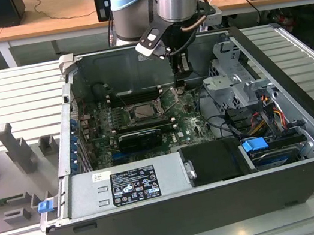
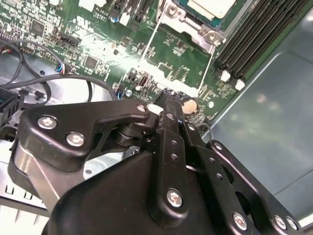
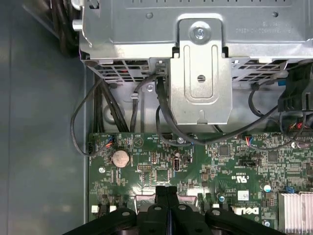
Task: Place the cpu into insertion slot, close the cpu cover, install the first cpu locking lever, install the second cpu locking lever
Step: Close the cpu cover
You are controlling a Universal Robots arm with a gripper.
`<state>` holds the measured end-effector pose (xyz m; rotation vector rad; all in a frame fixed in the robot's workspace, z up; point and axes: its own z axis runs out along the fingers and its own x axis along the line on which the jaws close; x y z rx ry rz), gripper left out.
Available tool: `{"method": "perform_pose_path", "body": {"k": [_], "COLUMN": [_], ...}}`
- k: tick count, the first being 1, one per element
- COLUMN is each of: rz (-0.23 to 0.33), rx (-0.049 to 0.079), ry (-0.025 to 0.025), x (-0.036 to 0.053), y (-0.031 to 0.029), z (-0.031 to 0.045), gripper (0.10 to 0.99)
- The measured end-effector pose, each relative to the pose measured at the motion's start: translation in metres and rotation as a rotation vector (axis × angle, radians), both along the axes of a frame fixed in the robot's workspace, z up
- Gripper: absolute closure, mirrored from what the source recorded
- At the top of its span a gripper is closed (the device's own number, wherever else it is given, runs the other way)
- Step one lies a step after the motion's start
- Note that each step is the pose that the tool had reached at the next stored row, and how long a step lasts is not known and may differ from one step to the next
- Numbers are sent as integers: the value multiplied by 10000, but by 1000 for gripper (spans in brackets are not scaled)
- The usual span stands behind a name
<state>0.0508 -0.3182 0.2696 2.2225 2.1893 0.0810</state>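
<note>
Claw [image 1: 179, 82] clenched, fingertips [image 3: 160, 196] pressed flat together in both wrist views, nothing visible between them. Hanging low inside the open computer case [image 1: 233, 201], close above the motherboard [image 3: 220, 161] and near the coin battery [image 3: 120, 157]. Positioned just to the exterior view's right of the insertion slot [image 1: 143, 111], apart from it, touching nothing that can be made out.

In the second wrist view: cpu [image 2: 209, 6] lying pale in the slot, framed by the cpu cover [image 2: 193, 30], seemingly folded down over it. Thin bright lines from the socket toward the claw: possibly the locking levers, possibly board markings; hard to tell.

Risks, judged from here:
- Knocking the battery or scraping the small parts beside it, given fingertips so close to the board and any error in descent.
- A thin lever slipping sideways off closed fingertips and springing back, if pushed off-centre.
- Snagging on the loose black cables [image 3: 160, 103] nearby during any sweep of the wrist.
</note>
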Motion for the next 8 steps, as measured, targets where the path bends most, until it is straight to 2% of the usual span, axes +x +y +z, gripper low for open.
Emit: {"method": "perform_pose_path", "body": {"k": [8], "rz": [0], "rx": [0], "ry": [0], "x": [96], "y": [0], "z": [-14], "gripper": [980]}}
